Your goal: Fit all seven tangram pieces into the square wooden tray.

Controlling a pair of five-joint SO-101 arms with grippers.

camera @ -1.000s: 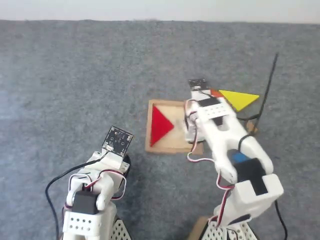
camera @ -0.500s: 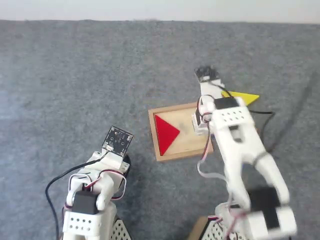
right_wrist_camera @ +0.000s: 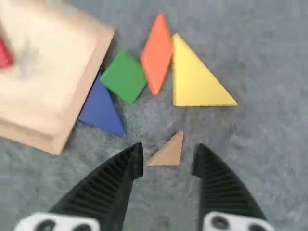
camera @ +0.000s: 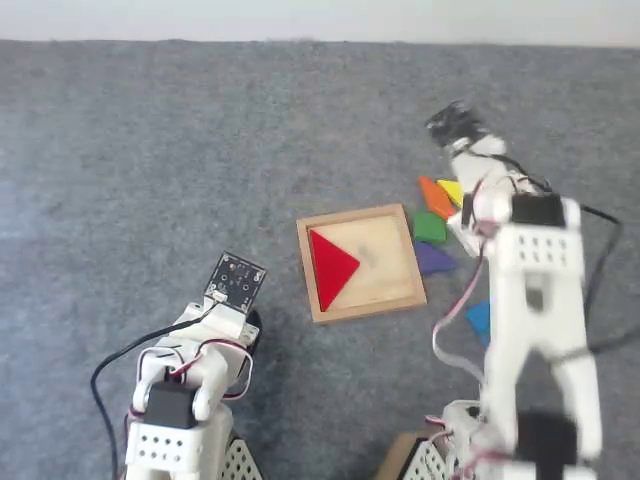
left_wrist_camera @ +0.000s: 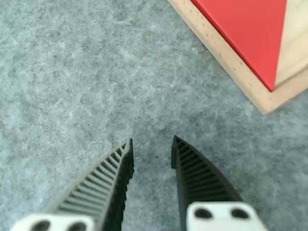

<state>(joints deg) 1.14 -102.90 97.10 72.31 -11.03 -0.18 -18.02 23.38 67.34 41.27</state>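
Right end effector (right_wrist_camera: 166,161) has swung off the tray (camera: 370,304), open over one tan triangle (right_wrist_camera: 168,151). One red triangle (camera: 328,266) inside points right, long edge along the left wall. Left end effector (left_wrist_camera: 151,154) sits slightly apart.

Looking down on a table (camera: 150,120) covered in grey, flecked, felt-like cloth (camera: 60,250). Spread from side to side across the high view, up to a straight far border. Beyond that border, a narrow pale strip (camera: 300,20), whitish and plain; cannot tell whether wall or floor. Lit softly and evenly, with only faint shadows on the cloth. Up close in both wrist views, the same fuzzy grey weave, mottled light and dark.
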